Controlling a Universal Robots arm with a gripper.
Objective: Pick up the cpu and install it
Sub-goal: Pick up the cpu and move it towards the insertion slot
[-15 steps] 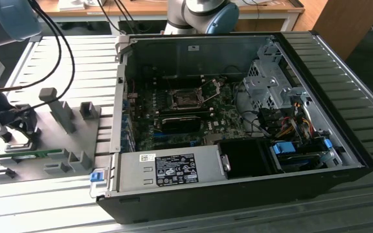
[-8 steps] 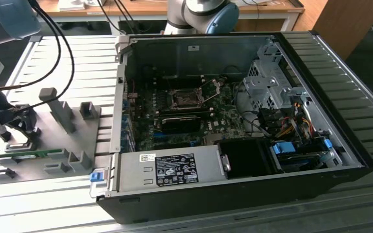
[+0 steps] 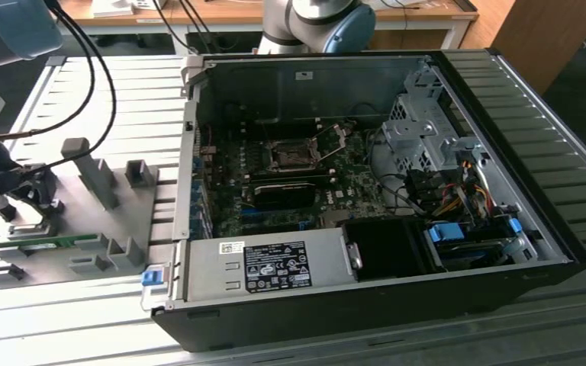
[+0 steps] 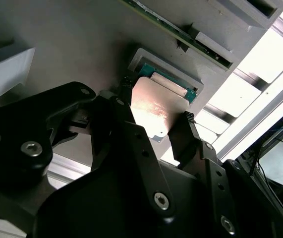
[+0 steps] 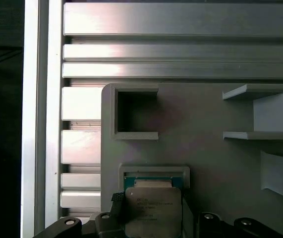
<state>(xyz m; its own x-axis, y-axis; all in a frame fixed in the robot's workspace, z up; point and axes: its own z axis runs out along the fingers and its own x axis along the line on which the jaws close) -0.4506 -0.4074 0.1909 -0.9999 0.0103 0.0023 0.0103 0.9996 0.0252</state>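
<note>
**Exterior view.** One open computer case (image 3: 375, 305) lies on a slatted metal table (image 3: 563, 130). Inside it are a motherboard (image 3: 272, 210), one square metal-framed socket (image 3: 291, 156) with its frame raised, and one power supply (image 3: 211, 267). The power supply carries a large black printed label (image 3: 278, 268) and a smaller sticker beside it. On the exterior view's left of the case lies a grey fixture plate (image 3: 161, 213) with several upright holders. One green memory stick (image 3: 43, 242) rests along the plate's near edge. The gripper (image 3: 30, 200) sits low over the plate's far left part, well apart from the case. Two black cables (image 3: 94, 69) hang down to it.

**Second wrist view.** The gripper (image 4: 156, 105) straddles the cpu (image 4: 151, 106). Its two black fingers (image 4: 124, 94) are pressed against opposite edges of the chip. The cpu sits at its grey holder pocket (image 4: 146, 62) on the fixture plate (image 4: 82, 39). A long narrow green-edged board (image 4: 173, 27) lies just beyond.

**First wrist view.** The cpu (image 5: 153, 208) is between the fingers of the gripper (image 5: 153, 218), at the mouth of its pocket (image 5: 153, 171). Faint engraved print shows on its metal top. Beyond it on the plate (image 5: 205, 148) are one empty square pocket (image 5: 136, 114) and one open-sided bracket (image 5: 265, 114). Nothing lies over the chip.
</note>
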